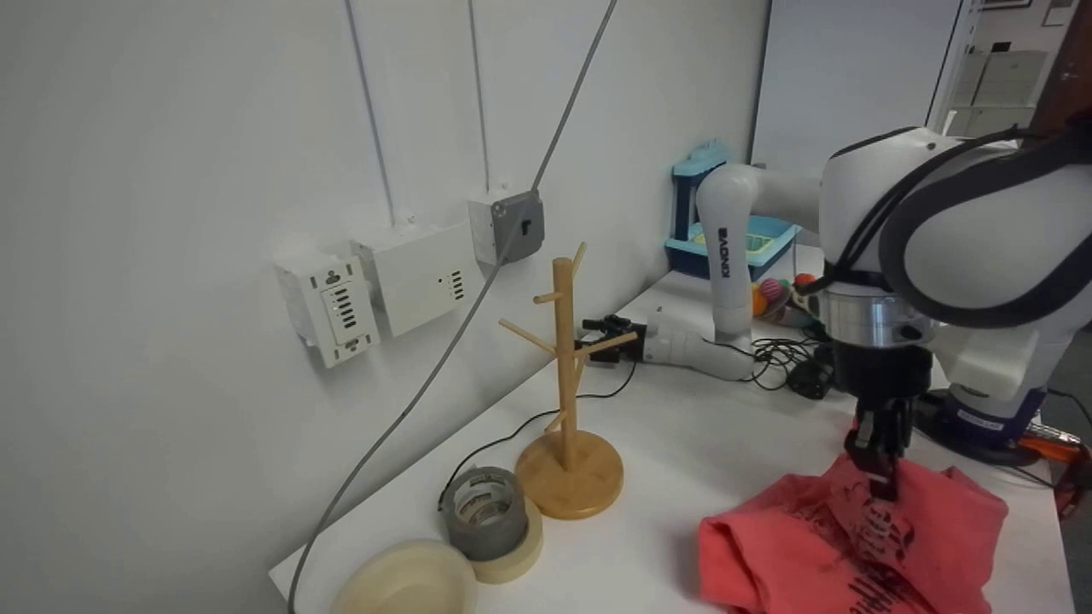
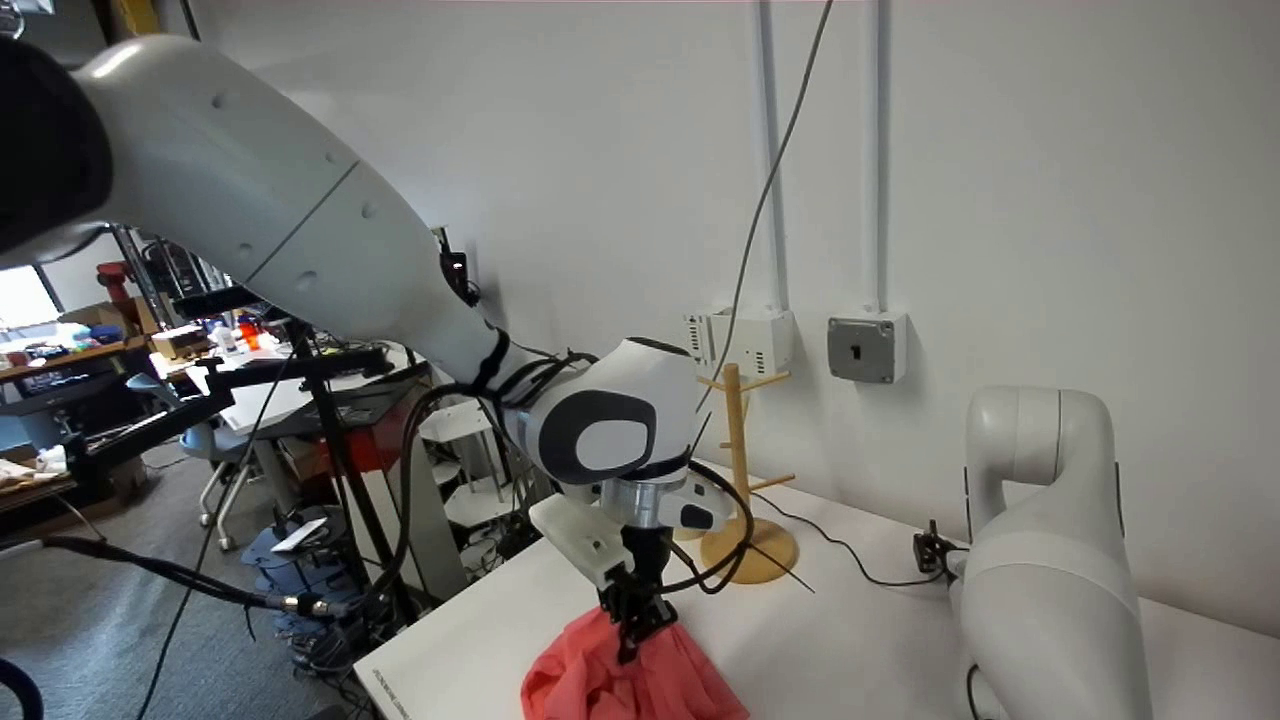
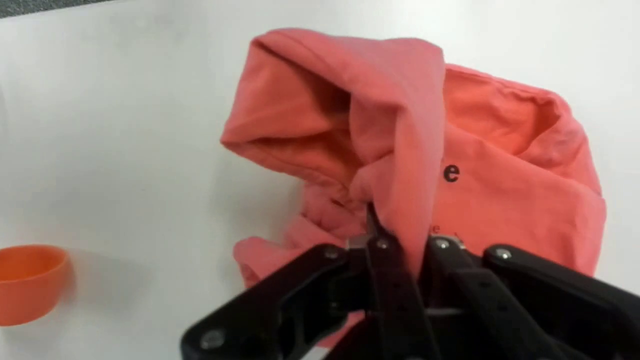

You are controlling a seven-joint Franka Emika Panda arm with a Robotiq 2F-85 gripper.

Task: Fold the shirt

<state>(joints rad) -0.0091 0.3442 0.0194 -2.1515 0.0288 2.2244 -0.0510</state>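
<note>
The coral-red shirt [image 1: 793,537] lies crumpled on the white table, with dark print on top. It also shows in the other exterior view [image 2: 585,685] and fills the middle of the wrist view [image 3: 515,205]. My gripper [image 1: 885,482] points down at the shirt's upper part; it is also at the shirt in an exterior view [image 2: 632,645]. In the wrist view, the gripper [image 3: 406,240] is shut on a raised fold of the shirt, which stands up between the fingers. The rest of the shirt is bunched below, and its underside is hidden.
A wooden peg stand [image 1: 567,477], a grey tape roll [image 1: 488,516] and a pale bowl [image 1: 405,584] stand near the wall. A white Kinova arm [image 1: 725,247] is on the same table. An orange cup [image 3: 32,285] stands beside the shirt. The table edge [image 3: 100,6] shows.
</note>
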